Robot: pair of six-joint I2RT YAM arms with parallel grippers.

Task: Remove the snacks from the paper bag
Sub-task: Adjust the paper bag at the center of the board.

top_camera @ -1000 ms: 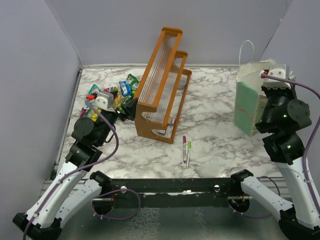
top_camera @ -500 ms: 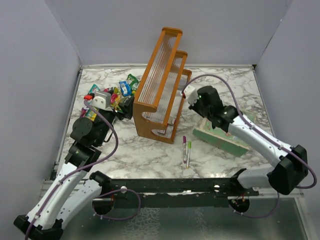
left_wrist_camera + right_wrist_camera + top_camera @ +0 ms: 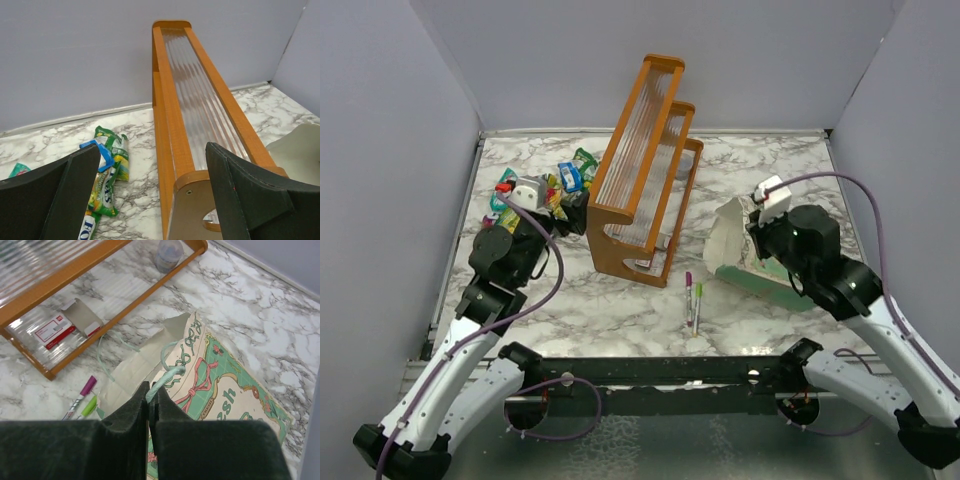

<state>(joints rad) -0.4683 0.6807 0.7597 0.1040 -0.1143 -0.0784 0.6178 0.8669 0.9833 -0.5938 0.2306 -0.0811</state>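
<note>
Right claw (image 3: 150, 390): jaws fully closed, nipping the thin pale green cord handle (image 3: 167, 375) of the mint-green paper gift bag (image 3: 225, 390). Nothing else is in the grip.

Bag position: lying on its side on the white marble-patterned table (image 3: 760, 160), on my right half, printed face up. Its long axis runs from the open mouth, which points left towards the orange wooden slatted rack (image 3: 640, 170), to the base, which points right and towards my own base. The cream inside (image 3: 725, 235) shows at the mouth. I see no packet in that opening, but most of the interior is hidden from both views.

My right claw (image 3: 752, 235) sits at the mouth end, directly above the rim, so this arm is plainly the nearer 1 to the bag.

Left claw (image 3: 152, 150): jaws wide apart, holding nothing, aimed along the rack's top rail.

Small shiny foil snack packets (image 3: 555, 185): heaped at the far left of the table, just beside my left claw, green, blue and yellow among them (image 3: 107, 165). The rack stands between that heap and the bag, and they are well apart.

2 thin marker pens (image 3: 693, 295), purple and green, lie near the bag's mouth, apart from it.

Judgement: the next move turns on the mouth-to-base axis. Raising the base would tip anything left inside out towards the rack. With only the cord pinched, the bag could swing or twist.
</note>
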